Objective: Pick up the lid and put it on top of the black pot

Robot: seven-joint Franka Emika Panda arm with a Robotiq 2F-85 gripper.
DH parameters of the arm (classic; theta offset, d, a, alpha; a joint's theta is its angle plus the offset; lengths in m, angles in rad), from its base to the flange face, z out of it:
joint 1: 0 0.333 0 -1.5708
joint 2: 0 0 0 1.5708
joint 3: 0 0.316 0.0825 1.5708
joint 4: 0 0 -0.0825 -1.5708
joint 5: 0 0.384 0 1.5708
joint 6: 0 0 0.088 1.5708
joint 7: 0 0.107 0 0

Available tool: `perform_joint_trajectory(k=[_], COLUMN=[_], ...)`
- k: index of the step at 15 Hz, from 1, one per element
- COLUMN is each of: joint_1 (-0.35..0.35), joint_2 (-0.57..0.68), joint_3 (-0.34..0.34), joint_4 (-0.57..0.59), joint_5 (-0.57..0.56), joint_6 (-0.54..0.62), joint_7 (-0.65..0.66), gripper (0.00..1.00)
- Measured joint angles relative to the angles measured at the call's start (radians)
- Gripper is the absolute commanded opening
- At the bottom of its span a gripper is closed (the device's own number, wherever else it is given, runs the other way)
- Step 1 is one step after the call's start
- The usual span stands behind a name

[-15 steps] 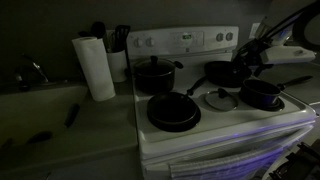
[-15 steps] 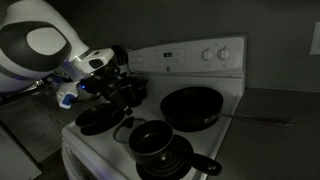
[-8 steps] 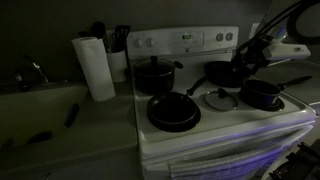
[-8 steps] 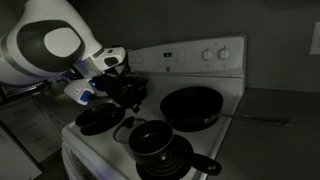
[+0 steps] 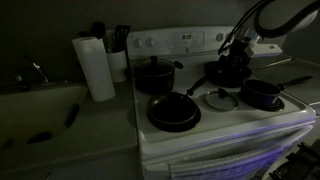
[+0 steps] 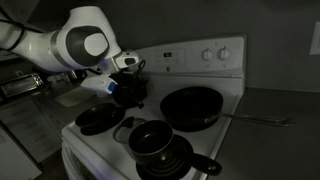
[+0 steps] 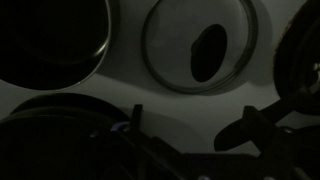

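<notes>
The lid [image 5: 220,99] is pale grey and round with a dark knob. It lies flat on the white stove top between the pans. In the wrist view it [image 7: 178,45] sits ahead of my fingers, and it shows as a faint light arc in an exterior view [image 6: 124,123]. The black pot [image 5: 262,93], a small saucepan, stands uncovered beside the lid and is also in view in an exterior view [image 6: 150,140]. My gripper [image 5: 232,62] [image 6: 130,92] hangs above the stove, higher than the lid. Its fingers [image 7: 190,135] are spread and empty.
A two-handled black pot [image 5: 155,75] stands at the back and a wide frying pan [image 5: 173,112] at the front. Another frying pan [image 5: 225,72] [image 6: 192,105] sits below my gripper. A paper towel roll [image 5: 97,67] stands on the counter. Dark pan rims [image 7: 50,40] surround the lid.
The arm has shifted a little way over the stove. The gripper is now nearer the lid. The lid and pots have not moved.
</notes>
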Motion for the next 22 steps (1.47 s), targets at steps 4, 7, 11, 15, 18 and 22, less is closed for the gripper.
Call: perform_joint_trajectory(k=[4,7,11,15,18,22], joint_1=[0.031,0.065,0.086,0.086,0.086,0.085], joint_2=[0.101,0.129,0.134,0.134,0.135,0.139], joint_3=[0.015,0.024,0.025,0.008,0.002,-0.003], joint_4=[0.092,0.119,0.109,0.077,0.051,0.005], joint_5=[-0.026,-0.022,-0.023,-0.059,-0.095,-0.058], joint_6=[-0.081,-0.143,-0.176,-0.16,-0.068,0.115], joint_7=[0.116,0.222,0.335,0.388,0.352,0.179], gripper=[1.0,1.0,1.0,1.0,1.0,1.0])
